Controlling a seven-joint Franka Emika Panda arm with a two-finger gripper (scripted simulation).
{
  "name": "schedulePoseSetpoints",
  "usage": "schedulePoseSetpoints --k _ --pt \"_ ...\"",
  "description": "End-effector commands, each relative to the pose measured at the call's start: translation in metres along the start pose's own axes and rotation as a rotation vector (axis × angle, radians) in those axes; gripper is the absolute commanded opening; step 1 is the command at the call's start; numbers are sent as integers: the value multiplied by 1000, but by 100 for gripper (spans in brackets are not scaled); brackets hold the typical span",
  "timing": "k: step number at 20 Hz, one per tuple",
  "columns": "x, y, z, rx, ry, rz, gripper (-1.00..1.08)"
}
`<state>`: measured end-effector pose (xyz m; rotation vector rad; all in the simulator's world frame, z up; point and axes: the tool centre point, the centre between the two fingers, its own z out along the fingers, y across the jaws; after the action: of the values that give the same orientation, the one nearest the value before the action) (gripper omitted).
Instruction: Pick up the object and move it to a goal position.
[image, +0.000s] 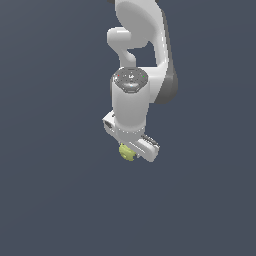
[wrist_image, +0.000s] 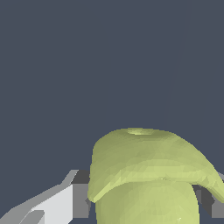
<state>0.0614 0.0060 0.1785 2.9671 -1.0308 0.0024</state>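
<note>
In the exterior view, the white Panda arm (image: 135, 75) points down, and the gripper (image: 132, 148) hangs over a plain dark surface (image: 50, 200). The yellow-green object (image: 127, 152) shows just under the gripper body, at about seven o'clock from it, partly hidden by the white housing. No goal marker is visible.

In the wrist view, the object (wrist_image: 148, 175) fills the space between the two fingers (wrist_image: 81, 197), directly in the line of the gripper. The fingers appear to press on both its sides, so I judge the gripper is closed around the object. The object is an irregular lump, with no clear long axis.
</note>
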Motion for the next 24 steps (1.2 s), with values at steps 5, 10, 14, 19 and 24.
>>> schedulePoseSetpoints --k 5,10,14,19,24 --pt "17 -19 -50 -1 0 0 -100" --pt "28 -32 -80 -1 0 0 -100" --pt "36 -40 -101 -1 0 0 -100" --pt "44 -49 -121 -1 -1 0 -100" --pt "49 -55 -134 -1 -1 0 -100"
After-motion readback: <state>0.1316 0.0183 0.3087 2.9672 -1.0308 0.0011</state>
